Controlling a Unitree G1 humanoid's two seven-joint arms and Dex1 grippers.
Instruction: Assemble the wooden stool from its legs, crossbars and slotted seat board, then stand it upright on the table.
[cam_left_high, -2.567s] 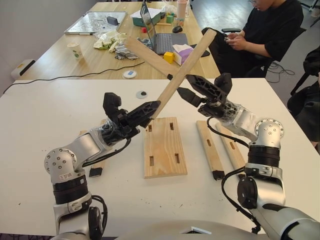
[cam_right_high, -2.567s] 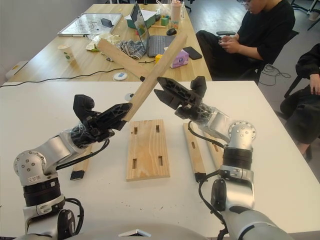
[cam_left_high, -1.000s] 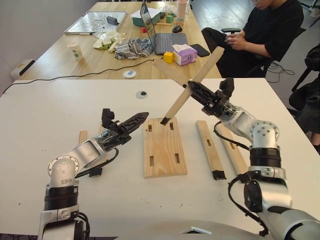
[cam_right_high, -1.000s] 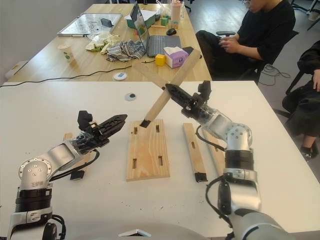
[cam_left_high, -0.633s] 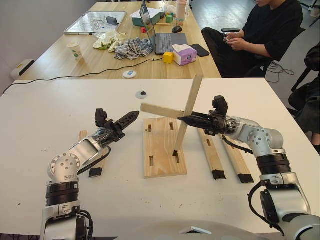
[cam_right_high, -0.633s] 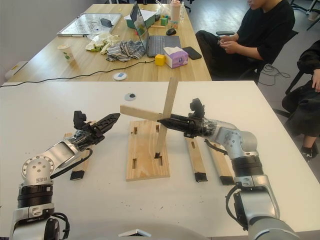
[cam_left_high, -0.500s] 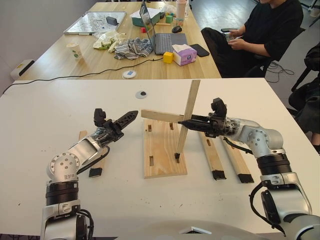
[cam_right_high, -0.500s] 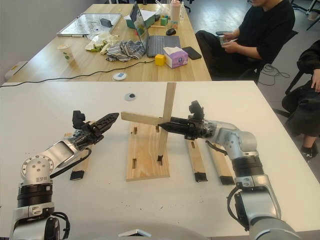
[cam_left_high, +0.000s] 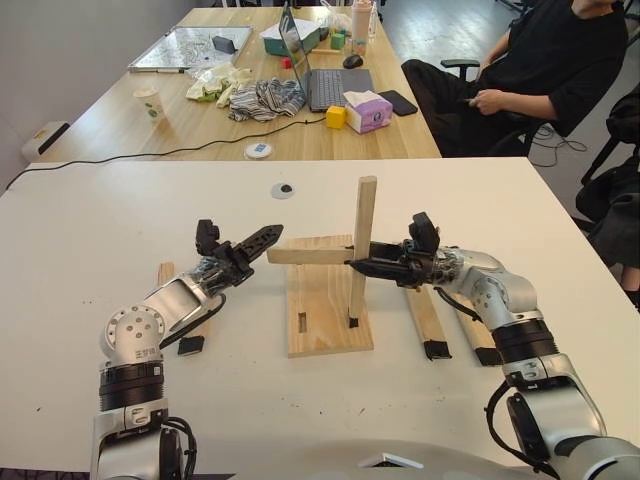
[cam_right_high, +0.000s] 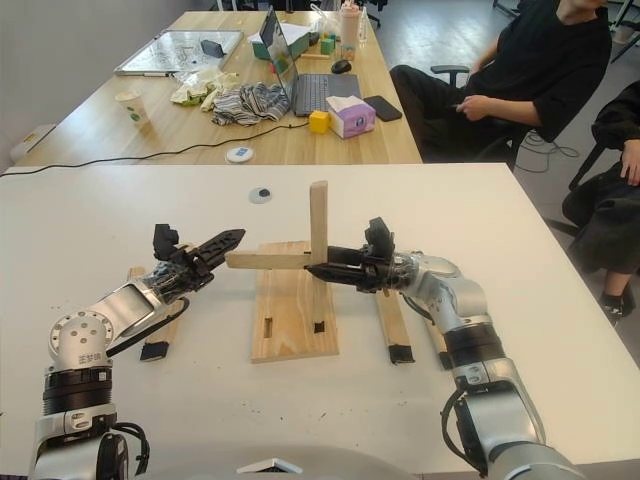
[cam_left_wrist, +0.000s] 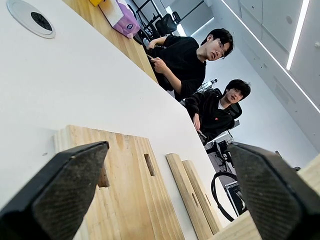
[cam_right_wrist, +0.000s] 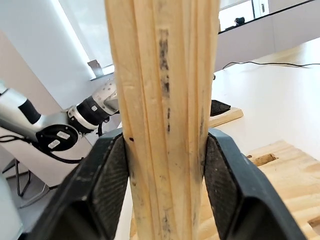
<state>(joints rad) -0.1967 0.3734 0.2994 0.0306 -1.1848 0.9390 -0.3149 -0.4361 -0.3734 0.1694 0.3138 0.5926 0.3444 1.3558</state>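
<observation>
The slotted seat board lies flat in the middle of the white table. A wooden leg stands nearly upright on it, its dark foot at the near right slot. A crossbar sticks out sideways from the leg toward my left arm. My right gripper is shut on the leg at the crossbar's height; the right wrist view shows the leg between both fingers. My left gripper is open, just beyond the crossbar's free end, and holds nothing. Its fingers stand wide apart.
Two more legs lie side by side right of the board, under my right forearm. Another wooden piece with a dark end lies at the left beneath my left arm. A cluttered wooden desk stands behind the table.
My left gripper let go of the leg and drew back low. My right gripper swung the leg with its crossbar down and stood it upright on the seat board.
</observation>
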